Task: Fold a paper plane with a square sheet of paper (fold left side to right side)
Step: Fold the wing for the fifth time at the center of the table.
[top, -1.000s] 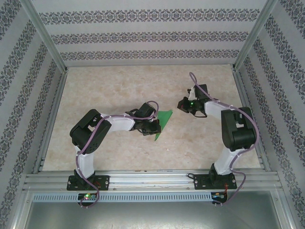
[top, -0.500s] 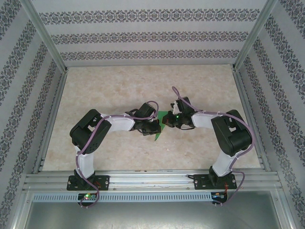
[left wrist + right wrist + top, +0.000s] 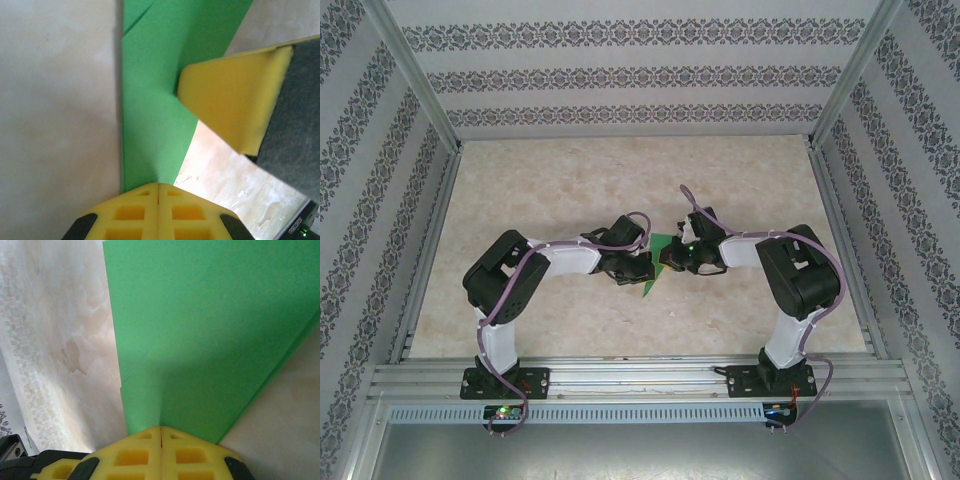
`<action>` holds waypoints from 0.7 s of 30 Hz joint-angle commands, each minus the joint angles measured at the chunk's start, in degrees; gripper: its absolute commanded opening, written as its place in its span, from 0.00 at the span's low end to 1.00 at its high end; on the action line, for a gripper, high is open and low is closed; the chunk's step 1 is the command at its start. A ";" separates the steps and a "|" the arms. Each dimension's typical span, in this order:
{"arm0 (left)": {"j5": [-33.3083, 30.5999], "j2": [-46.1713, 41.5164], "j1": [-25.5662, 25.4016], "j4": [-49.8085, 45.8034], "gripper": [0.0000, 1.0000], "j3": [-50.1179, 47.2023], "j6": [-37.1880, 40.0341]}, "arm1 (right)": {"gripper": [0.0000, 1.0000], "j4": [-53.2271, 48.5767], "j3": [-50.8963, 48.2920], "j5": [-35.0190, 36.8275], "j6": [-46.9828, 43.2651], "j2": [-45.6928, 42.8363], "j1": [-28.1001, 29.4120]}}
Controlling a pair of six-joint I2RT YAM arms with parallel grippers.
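From above, the left gripper (image 3: 638, 268) and the right gripper (image 3: 672, 258) face each other near the middle of the table (image 3: 570, 190). The green paper (image 3: 649, 287) lies between their tips, and one pointed end sticks out on the near side. You have bare tabletop beyond both grippers up to the patterned walls (image 3: 620, 75), and more towards the arm bases. At this size the jaws are too small to read.

At the left wrist, the left gripper (image 3: 158, 189) is clenched, its pads meeting along one seam. The green paper (image 3: 150, 100) narrows into that seam. You cannot tell whether it is nipped or merely pressed. One long straight edge runs directly ahead, just left of the tips, with open table (image 3: 55, 100) further left. The other edge slants away to the right. This view adds what the overhead one hides: a yellow finger (image 3: 230, 95) of the right gripper comes in from the right and its tip touches the paper. Far ahead there is a short slanted fold line.

At the right wrist, the right gripper (image 3: 160, 430) is also clenched, seam tight, with the green paper (image 3: 200, 330) spreading wide ahead of it. The paper's left edge runs nearly straight ahead and carries a small step close to the tips. Its right edge angles off to the right. Bare table (image 3: 65, 315) lies to the left and a smaller patch to the lower right.
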 commanded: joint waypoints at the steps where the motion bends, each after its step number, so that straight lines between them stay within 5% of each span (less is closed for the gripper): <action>1: 0.77 -3.71 0.75 -7.17 0.08 1.26 1.49 | 0.00 -6.54 -1.22 4.10 -1.72 3.74 0.66; 10: 6.93 -8.97 -0.25 -3.75 0.04 -1.48 -0.75 | 0.00 -7.80 -0.43 4.69 -2.95 4.60 0.59; 21: 8.93 -3.98 -1.54 -0.41 0.02 -1.50 -1.58 | 0.00 -9.35 -0.03 5.08 -4.13 5.24 0.59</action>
